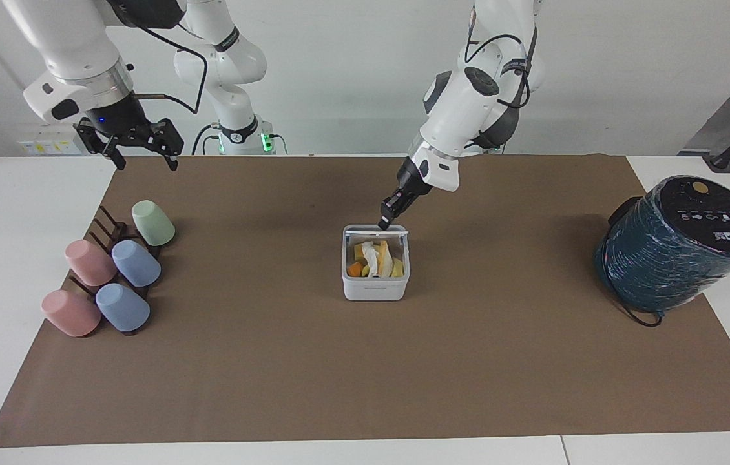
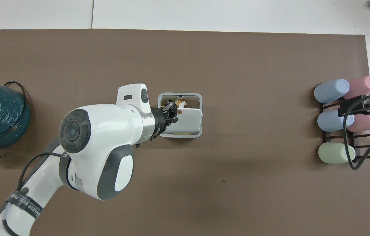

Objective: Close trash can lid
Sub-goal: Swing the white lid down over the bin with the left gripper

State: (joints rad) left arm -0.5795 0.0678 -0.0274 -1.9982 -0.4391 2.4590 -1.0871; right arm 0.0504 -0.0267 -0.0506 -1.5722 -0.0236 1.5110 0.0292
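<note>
The trash can (image 1: 375, 271) sits mid-mat, full of scraps, with its lid (image 2: 187, 119) tipped about halfway down. The left gripper (image 1: 384, 223), fingertips pressed together and holding nothing, is pushing on the lid's top edge. The lid looks like light, stiff plastic on a hinge, so no grabbing needed; I'd just press its outer face near the free edge. The can might skid if shoved sideways. The right gripper (image 1: 139, 143) waits, spread, above the mat's edge near the cups (image 1: 113, 274).
</note>
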